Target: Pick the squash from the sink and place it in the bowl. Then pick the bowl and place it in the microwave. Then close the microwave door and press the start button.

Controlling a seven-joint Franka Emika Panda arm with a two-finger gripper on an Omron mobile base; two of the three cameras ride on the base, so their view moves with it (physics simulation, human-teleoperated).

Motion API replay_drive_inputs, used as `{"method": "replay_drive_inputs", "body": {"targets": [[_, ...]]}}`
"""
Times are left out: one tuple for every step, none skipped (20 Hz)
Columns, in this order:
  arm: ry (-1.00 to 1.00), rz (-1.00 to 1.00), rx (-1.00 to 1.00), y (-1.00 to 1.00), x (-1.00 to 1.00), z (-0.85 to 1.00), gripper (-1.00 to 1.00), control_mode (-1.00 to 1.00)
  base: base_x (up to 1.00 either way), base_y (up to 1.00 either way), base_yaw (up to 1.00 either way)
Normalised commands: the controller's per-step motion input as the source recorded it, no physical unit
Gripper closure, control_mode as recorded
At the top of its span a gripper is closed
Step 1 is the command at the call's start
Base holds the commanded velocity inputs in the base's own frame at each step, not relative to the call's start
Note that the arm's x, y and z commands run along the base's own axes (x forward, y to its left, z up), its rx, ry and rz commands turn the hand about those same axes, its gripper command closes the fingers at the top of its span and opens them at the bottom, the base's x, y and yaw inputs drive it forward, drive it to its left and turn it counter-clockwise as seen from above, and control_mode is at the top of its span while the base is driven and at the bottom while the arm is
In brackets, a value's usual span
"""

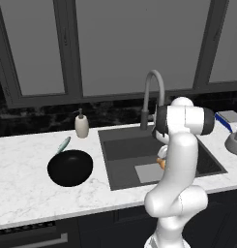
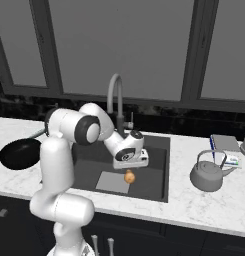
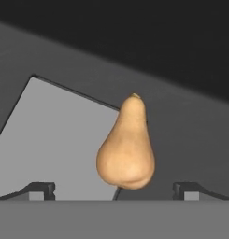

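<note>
Hand view has the gripper (image 3: 115,189) spread wide, gripping nothing, fingertips either side of the squash (image 3: 126,144), which lies on the sink (image 3: 190,135) floor at the lighter square's (image 3: 55,135) edge, neck pointing away from the hand. Left base view adds the black bowl (image 1: 70,167) on white marble counter (image 1: 23,179), left of the sink, by a soap dispenser (image 1: 81,124); right base view shows a kettle (image 2: 208,173).

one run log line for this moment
phase: reach | end effector: open above small orange pear-shaped squash | squash: lying in dark grey sink | glossy black bowl: on counter
</note>
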Motion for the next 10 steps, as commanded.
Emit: {"method": "replay_drive_inputs", "body": {"targets": [[0.0, 0.0, 0.0, 0.0, 0.26, -0.41, -1.0, -1.0, 0.0, 0.0, 0.0], [0.0, 0.0, 0.0, 0.0, 0.22, -0.37, -1.0, -1.0, 0.0, 0.0, 0.0], [0.0, 0.0, 0.0, 0.0, 0.09, -0.36, -1.0, -1.0, 0.0, 0.0, 0.0], [0.0, 0.0, 0.0, 0.0, 0.0, -0.33, -1.0, -1.0, 0.0, 0.0, 0.0], [0.0, 0.0, 0.0, 0.0, 0.0, -0.26, -1.0, -1.0, 0.0, 0.0, 0.0], [0.0, 0.0, 0.0, 0.0, 0.0, -0.19, -1.0, -1.0, 0.0, 0.0, 0.0], [0.0, 0.0, 0.0, 0.0, 0.0, -0.19, -1.0, -1.0, 0.0, 0.0, 0.0], [0.0, 0.0, 0.0, 0.0, 0.0, -0.18, -1.0, -1.0, 0.0, 0.0, 0.0], [0.0, 0.0, 0.0, 0.0, 0.0, -0.21, -1.0, -1.0, 0.0, 0.0, 0.0], [0.0, 0.0, 0.0, 0.0, 0.0, -0.22, -1.0, -1.0, 0.0, 0.0, 0.0]]}}
